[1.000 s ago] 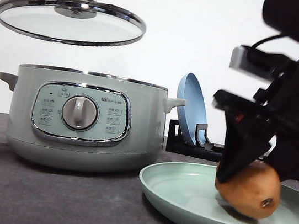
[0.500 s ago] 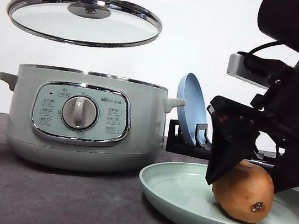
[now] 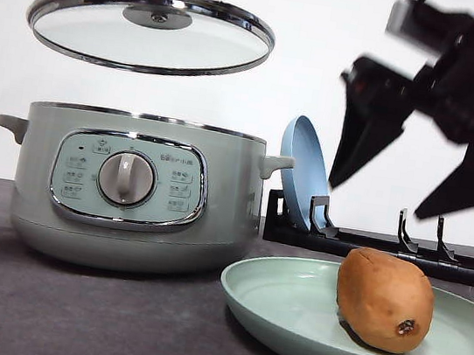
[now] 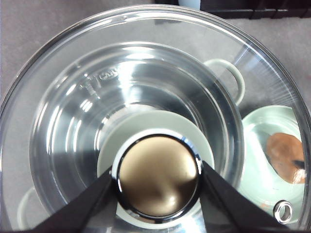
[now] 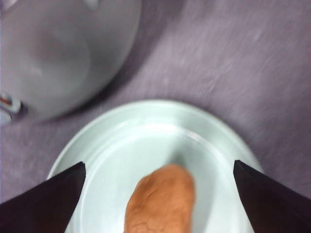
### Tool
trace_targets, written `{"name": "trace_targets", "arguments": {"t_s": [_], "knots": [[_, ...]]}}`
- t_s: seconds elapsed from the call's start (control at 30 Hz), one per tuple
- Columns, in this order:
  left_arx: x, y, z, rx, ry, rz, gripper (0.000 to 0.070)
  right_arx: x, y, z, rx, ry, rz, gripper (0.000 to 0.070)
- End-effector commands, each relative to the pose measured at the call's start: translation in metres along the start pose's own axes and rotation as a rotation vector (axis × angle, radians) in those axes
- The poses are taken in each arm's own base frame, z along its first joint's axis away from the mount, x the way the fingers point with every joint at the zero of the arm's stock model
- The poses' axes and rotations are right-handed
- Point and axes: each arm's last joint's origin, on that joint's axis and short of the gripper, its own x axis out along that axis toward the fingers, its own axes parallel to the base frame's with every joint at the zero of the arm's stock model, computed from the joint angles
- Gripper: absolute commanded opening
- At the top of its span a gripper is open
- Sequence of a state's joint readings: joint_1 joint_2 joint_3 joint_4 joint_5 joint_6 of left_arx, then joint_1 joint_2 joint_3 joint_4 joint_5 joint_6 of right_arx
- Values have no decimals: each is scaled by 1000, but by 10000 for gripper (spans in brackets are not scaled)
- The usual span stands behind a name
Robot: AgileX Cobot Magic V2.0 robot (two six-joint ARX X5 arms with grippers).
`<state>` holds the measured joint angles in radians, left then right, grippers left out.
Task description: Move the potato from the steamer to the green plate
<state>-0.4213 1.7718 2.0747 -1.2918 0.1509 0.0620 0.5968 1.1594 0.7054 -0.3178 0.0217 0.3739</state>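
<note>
The orange-brown potato (image 3: 383,300) lies on the green plate (image 3: 283,323) at the front right, with nothing touching it. Straight above it my right gripper (image 3: 378,200) hangs open and blurred, well clear of the potato. In the right wrist view the potato (image 5: 163,201) sits on the plate (image 5: 146,141) between the spread fingers (image 5: 48,196). The sage-green steamer (image 3: 129,189) stands at the left with its pot uncovered. Above it my left gripper (image 4: 156,175) is shut on the knob of the glass lid (image 3: 152,29), holding it level in the air.
A black dish rack (image 3: 386,247) stands behind the plate, with a blue plate (image 3: 301,173) upright in it. Through the lid, the steamer's inner pot (image 4: 146,97) with a pale green dish in it, the green plate (image 4: 260,170) and the potato (image 4: 286,156) show. The dark grey tabletop (image 3: 68,313) lies before the steamer.
My right gripper has let go of the potato and risen above it with its fingers spread. The potato now rests alone on the plate. The held lid has drifted slightly right.
</note>
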Motion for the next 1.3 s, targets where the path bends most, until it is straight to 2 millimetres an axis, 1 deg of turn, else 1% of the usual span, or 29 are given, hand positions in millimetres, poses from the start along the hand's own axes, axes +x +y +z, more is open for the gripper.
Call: {"name": "trace_targets", "arguments": {"t_s": [0.0,0.2,0.3,0.5,0.6,1.03,1.27], "knots": [[2,-1,10,20,-45,-3,0,-7,2,8,-29,-24,-6,614],[20,-1,13,26,-5,-3,0,-35,0,26,-46,-108,-13,614],[28,-2,14,36,17,28,0,-48,-2,34,-53,-154,-27,614],[40,-3,15,52,38,50,0,-67,-5,42,-59,-225,-34,614],[43,-5,16,60,41,57,0,-71,-8,44,-55,-240,-40,614],[61,-3,14,58,84,54,0,-71,-11,45,-51,-244,-53,614],[64,-3,13,60,87,54,0,-71,-11,45,-57,-244,-53,614]]}}
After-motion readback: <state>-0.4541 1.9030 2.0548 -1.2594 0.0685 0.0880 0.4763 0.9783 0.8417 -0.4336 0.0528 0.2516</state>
